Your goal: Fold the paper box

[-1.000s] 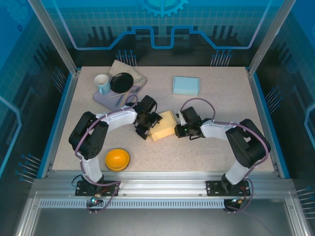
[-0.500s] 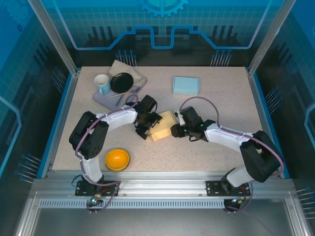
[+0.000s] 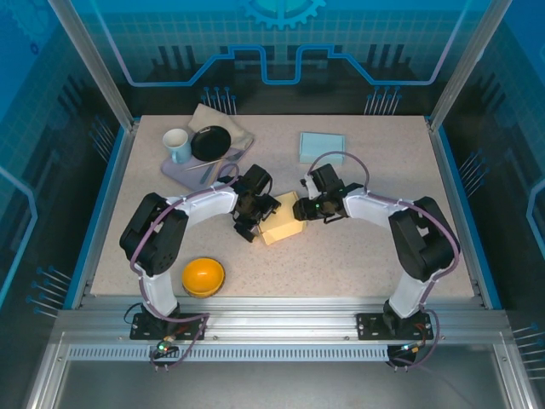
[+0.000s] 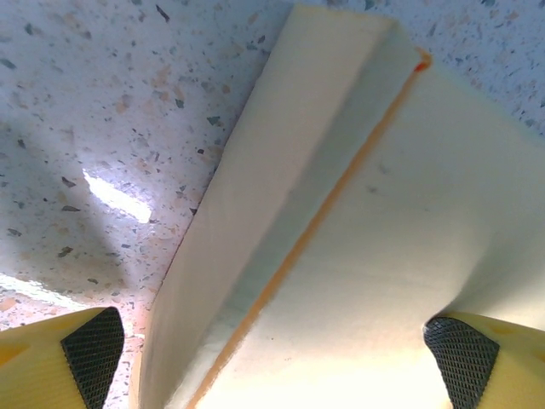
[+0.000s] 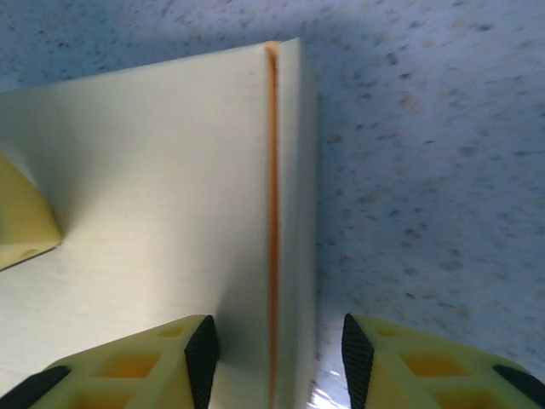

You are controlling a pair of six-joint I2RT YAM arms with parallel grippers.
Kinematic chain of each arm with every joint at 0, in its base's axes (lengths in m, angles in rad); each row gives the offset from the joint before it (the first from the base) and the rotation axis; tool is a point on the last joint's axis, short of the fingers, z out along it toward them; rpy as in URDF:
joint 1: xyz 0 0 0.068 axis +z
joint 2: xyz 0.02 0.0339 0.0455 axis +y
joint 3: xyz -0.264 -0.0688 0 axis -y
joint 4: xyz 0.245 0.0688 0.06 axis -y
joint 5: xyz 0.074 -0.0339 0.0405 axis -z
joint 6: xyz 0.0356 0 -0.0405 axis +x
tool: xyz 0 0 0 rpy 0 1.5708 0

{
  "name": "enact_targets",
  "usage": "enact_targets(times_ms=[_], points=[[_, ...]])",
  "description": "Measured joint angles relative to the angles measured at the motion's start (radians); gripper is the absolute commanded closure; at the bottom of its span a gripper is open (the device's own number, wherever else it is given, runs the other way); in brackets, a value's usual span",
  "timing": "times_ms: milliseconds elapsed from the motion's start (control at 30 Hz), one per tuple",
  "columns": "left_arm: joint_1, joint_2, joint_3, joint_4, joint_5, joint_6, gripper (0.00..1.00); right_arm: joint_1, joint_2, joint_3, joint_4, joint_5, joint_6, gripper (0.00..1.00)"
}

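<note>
Near the middle of the speckled beige tabletop (image 3: 366, 256), a pale yellow folded paper box (image 3: 285, 220) is seen lying flat, with a thin orange crease line along its top panel. It is flanked closely by both arms. The left gripper (image 3: 255, 219) is spread wide around one end of the box, which is not squeezed: one of its black-padded fingertips (image 4: 92, 345) is set over bare table beside the box, the other at the broad panel. The right gripper (image 3: 305, 207) is partly spread astride the edge next to the crease: one yellow finger (image 5: 200, 345) is laid over the top panel, the other just beside the side wall. A round orange bowl (image 3: 203, 275) is placed well apart, near the left arm's base.
</note>
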Motion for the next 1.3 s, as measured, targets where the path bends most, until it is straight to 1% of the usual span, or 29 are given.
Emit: enact_targets(times_ms=[133, 433, 667, 800, 967, 1300], points=[[-0.001, 0.000, 0.008, -0.013, 0.001, -0.003, 0.02, 0.005, 0.010, 0.008, 0.008, -0.024, 0.005, 0.58], [-0.010, 0.012, 0.038, -0.051, 0.000, -0.017, 0.02, 0.007, 0.008, 0.002, 0.017, -0.026, 0.047, 0.60], [-0.026, 0.019, 0.045, -0.050, 0.000, -0.054, 0.03, 0.012, 0.001, -0.008, 0.030, -0.016, 0.068, 0.66], [-0.027, 0.020, 0.045, -0.043, 0.000, -0.079, 0.06, 0.014, -0.002, -0.009, 0.031, -0.006, 0.079, 0.76], [-0.028, 0.020, 0.044, -0.035, 0.000, -0.094, 0.09, 0.014, -0.013, -0.026, 0.050, 0.010, 0.086, 0.82], [-0.032, 0.005, 0.027, -0.024, 0.000, -0.112, 0.15, 0.014, -0.020, -0.042, 0.079, 0.018, 0.087, 0.84]])
